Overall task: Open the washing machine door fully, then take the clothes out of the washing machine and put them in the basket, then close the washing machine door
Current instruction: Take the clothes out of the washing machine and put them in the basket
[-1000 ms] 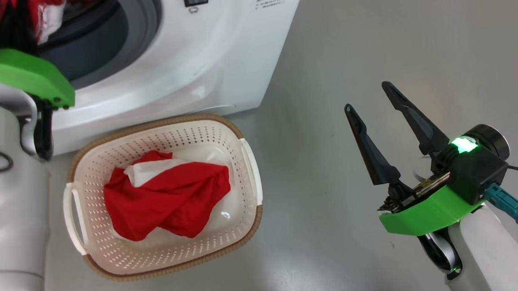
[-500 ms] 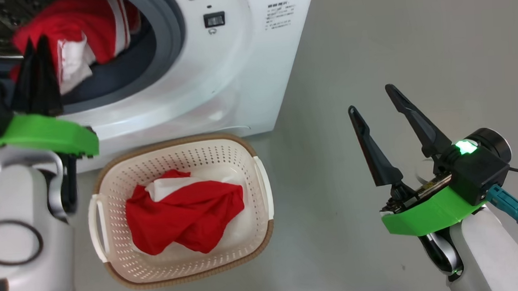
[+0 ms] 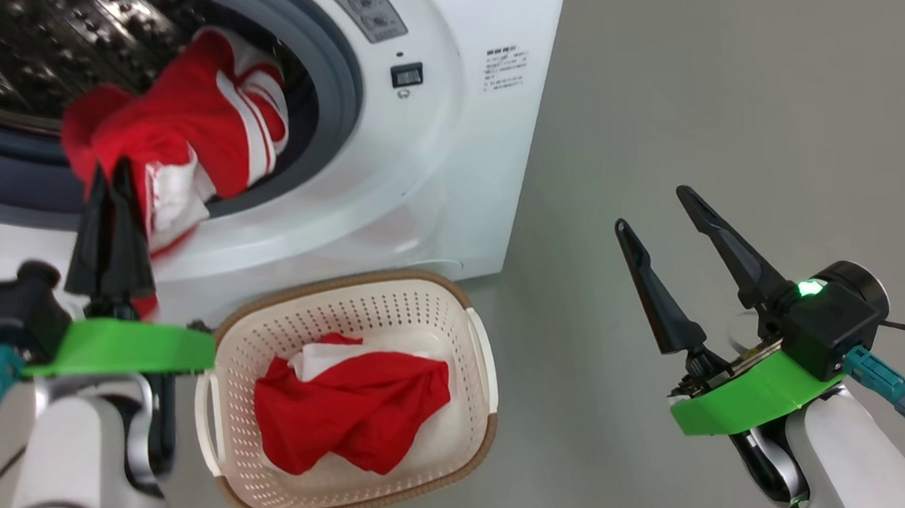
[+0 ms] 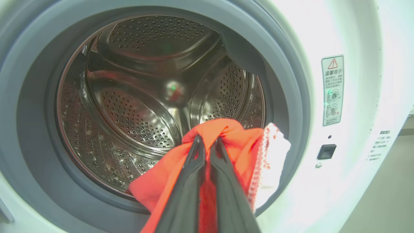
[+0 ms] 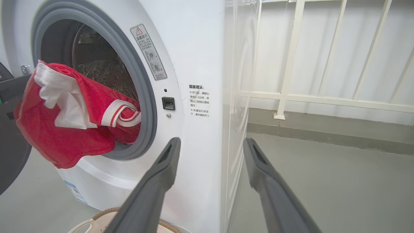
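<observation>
The washing machine (image 3: 448,176) is carrying a warning sticker (image 5: 148,51) with a red triangle beside its grey ring and, lower on the white front, a small notice (image 5: 199,101) headed 温馨提示, the finer print being too small to read. The left gripper (image 3: 111,169) is clamping its fingers tight on a red garment (image 3: 186,137) with white striped trim that is hanging out over the lip of the steel drum (image 4: 129,113). The basket (image 3: 362,310) is sitting on the floor (image 3: 685,75) just before the machine with another red and white piece (image 3: 352,417) lying bunched inside, and the right gripper (image 3: 651,207) is hovering well apart, fingers spread and gripping nothing.
</observation>
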You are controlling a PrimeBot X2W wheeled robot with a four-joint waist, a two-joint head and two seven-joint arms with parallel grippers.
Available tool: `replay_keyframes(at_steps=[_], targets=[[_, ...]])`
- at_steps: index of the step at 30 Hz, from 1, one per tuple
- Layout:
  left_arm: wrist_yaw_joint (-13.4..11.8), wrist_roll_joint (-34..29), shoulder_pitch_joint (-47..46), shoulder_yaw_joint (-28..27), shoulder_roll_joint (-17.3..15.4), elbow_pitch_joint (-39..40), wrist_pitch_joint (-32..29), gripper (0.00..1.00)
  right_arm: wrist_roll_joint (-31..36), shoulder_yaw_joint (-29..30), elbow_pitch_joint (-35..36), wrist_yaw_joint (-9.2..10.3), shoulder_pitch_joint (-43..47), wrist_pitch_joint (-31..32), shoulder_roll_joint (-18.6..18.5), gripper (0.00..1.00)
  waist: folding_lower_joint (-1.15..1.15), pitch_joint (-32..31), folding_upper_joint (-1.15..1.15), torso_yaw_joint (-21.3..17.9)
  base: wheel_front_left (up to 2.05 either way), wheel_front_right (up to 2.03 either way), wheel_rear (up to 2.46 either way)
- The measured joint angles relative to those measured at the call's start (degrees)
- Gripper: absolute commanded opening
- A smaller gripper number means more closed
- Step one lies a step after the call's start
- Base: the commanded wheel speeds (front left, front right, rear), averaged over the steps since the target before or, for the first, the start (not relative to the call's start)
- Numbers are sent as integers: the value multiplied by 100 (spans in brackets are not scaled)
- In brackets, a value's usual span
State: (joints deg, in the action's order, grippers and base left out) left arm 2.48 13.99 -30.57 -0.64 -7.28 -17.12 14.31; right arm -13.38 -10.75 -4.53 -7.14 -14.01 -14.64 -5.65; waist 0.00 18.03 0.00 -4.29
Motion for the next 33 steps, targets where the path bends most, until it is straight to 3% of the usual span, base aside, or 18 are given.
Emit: replay_keyframes(at_steps=[17,22,27,33], targets=[[-119,-29,1501,281,263,1538,-19,0,-24,8,-81,0,352,0,23,100,0,-762,0,153,0,0,0],[-254,22,1891,375,301,1779,-55,0,-25,10,-60,0,446,0,26,100,0,-768,0,174,0,0,0],[-302,201,2090,584,378,1670,-163,0,-25,58,-43,0,462,0,25,100,0,-685,0,180,0,0,0],[-296,385,2067,695,426,933,-212,0,-25,43,-29,0,456,0,27,100,0,-549,0,169,0,0,0]])
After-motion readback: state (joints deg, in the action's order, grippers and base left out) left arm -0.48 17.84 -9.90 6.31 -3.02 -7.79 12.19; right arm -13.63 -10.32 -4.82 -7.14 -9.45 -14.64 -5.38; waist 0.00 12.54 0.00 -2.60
